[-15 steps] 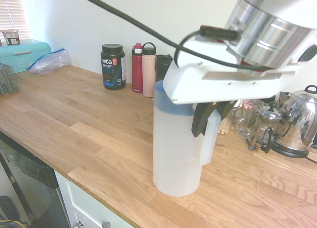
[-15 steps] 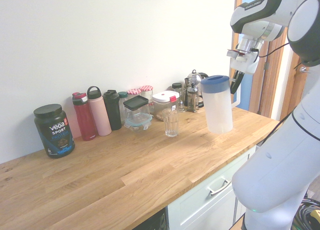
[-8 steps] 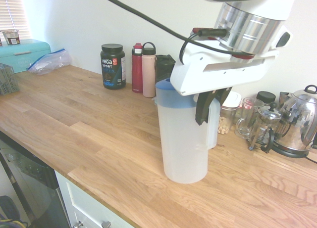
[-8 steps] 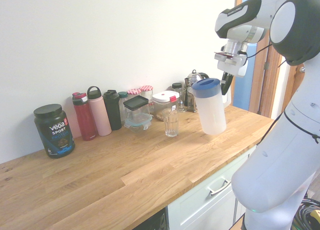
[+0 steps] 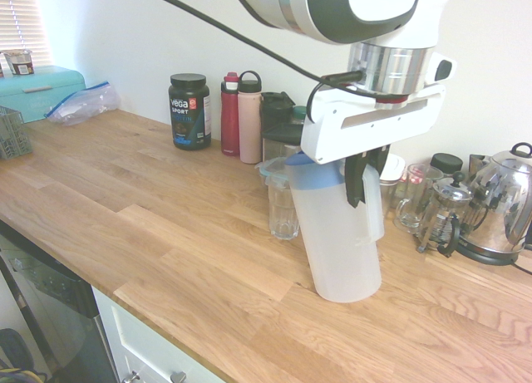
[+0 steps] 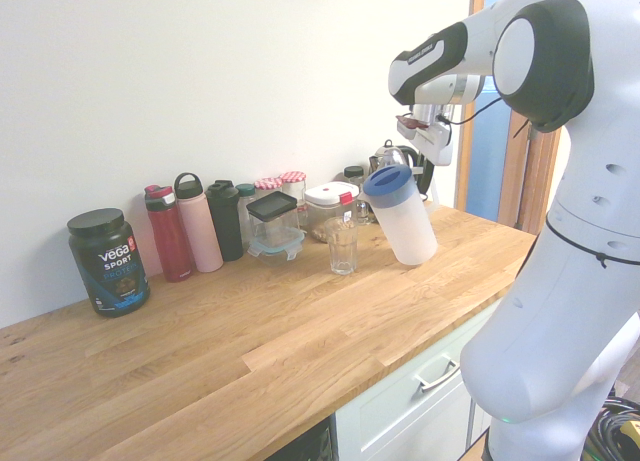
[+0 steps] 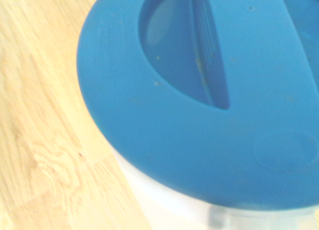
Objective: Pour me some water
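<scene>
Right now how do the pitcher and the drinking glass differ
The pitcher is tilted, while the drinking glass stands upright. The pitcher is much larger than the small glass. The pitcher wears a blue lid over a cloudy body; the glass is clear and has no lid. The gripper holds the pitcher by its handle, whereas nothing grips the glass.

a glass (image 6: 343, 249) stands just beside the tilted pitcher (image 6: 403, 219), seemingly with a gap
</scene>
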`<state>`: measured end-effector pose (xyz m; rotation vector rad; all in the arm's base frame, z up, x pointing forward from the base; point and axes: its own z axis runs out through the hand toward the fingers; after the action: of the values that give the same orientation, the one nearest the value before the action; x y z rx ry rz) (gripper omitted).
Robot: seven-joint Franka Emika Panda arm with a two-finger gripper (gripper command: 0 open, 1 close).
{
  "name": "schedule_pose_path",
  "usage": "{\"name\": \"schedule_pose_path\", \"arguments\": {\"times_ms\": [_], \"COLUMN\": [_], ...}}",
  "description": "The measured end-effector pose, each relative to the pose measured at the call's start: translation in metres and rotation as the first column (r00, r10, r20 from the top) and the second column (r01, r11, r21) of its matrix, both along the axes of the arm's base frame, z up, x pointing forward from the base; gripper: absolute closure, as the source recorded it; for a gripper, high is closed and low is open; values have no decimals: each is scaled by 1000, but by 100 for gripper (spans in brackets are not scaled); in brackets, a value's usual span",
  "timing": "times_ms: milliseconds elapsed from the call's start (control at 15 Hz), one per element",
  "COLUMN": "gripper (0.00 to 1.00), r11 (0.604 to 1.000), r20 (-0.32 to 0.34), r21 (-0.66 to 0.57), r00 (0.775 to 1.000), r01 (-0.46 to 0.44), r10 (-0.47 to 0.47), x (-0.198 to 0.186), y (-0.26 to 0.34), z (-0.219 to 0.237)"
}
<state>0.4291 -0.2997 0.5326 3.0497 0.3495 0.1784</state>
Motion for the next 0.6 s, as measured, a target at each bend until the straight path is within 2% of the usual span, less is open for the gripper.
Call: {"name": "schedule_pose_path", "arguments": {"times_ms": [400,600], "gripper": [100,100], "r11": [990,970], "r20": [12,30], "r21": [-142,-243], "r00": [1000,999], "r01": [-1,-16], "r10": [2,24], "x": [31,44], "y": [26,37], "z": [5,11]}}
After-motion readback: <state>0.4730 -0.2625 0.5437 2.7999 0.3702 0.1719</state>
